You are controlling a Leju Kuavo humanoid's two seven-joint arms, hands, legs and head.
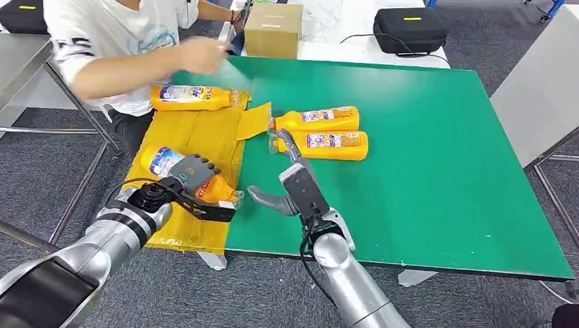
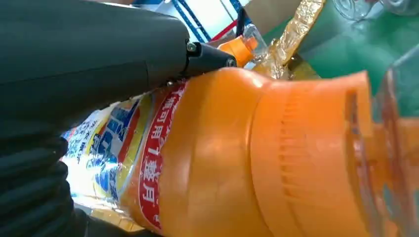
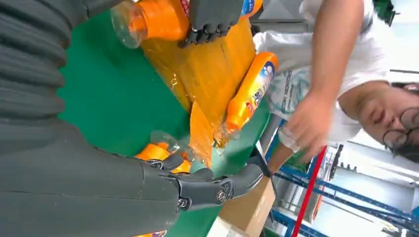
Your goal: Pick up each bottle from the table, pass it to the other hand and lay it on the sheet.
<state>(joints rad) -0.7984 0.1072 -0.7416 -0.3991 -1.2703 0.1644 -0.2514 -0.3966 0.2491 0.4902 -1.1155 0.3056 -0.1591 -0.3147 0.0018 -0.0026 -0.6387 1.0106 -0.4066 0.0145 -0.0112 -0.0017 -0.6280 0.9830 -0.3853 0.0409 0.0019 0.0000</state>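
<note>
My left hand (image 1: 193,183) grips an orange bottle (image 1: 161,161) with a blue and white label, low over the near part of the yellow sheet (image 1: 205,133). Seen up close, this bottle (image 2: 247,158) lies against the dark hand (image 2: 74,59). A second bottle (image 1: 191,97) lies at the sheet's far end. Two more bottles (image 1: 321,119) (image 1: 332,145) lie side by side on the green table (image 1: 423,150). My right hand (image 1: 295,179) is open, holds nothing, and its fingertips reach near the cap end of the closer one. In the right wrist view the right hand (image 3: 197,187) points toward the sheet (image 3: 212,74).
A person in a white shirt (image 1: 102,41) leans over the table's far left corner, one hand (image 1: 201,55) above the sheet's far end. A cardboard box (image 1: 273,31) and a black case (image 1: 410,31) stand beyond the table. A grey surface (image 1: 539,89) is at right.
</note>
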